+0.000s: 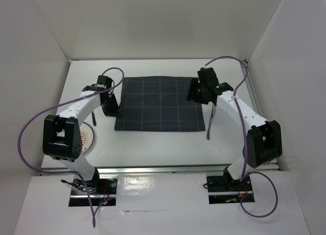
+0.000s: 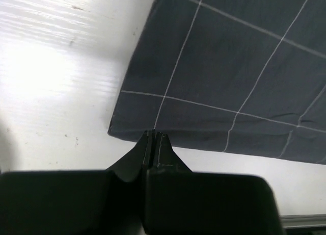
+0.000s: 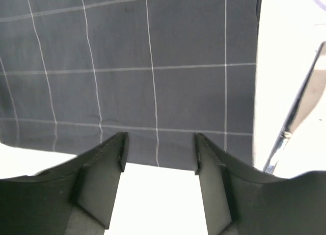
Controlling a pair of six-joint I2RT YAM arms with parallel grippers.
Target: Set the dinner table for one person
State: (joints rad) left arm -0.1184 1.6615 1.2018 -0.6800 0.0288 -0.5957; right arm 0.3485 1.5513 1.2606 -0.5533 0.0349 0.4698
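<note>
At the centre of the top view, the large plain white flat tabletop (image 1: pixel 153 148) fills the area between the white enclosure walls. It carries a dark grey rectangular cloth mat with thin pale grid lines (image 1: pixel 160 103), spread flat in the middle of the frame.

The left tool (image 2: pixel 154 138) sits at the mat's left edge, near the lower left corner of the cloth. Its jaws are clenched fully together. In the left wrist view, the tips meet the mat's edge just beside that corner. No cloth is caught between them.

The right tool (image 3: pixel 160 140) sits at the mat's right edge, in the upper right of the cloth. Its jaws are released and stand apart. In the right wrist view, bare tabletop shows between the fingers and the mat's edge lies just short of the tips. Nothing is gripped.

A slim silver metal utensil (image 1: pixel 210 127) lies on the tabletop just beside the mat's right edge, towards the lower right corner.

A round patterned plate (image 1: pixel 87 138) rests on the tabletop at the lower left, apart from the mat and largely covered by the left arm.
</note>
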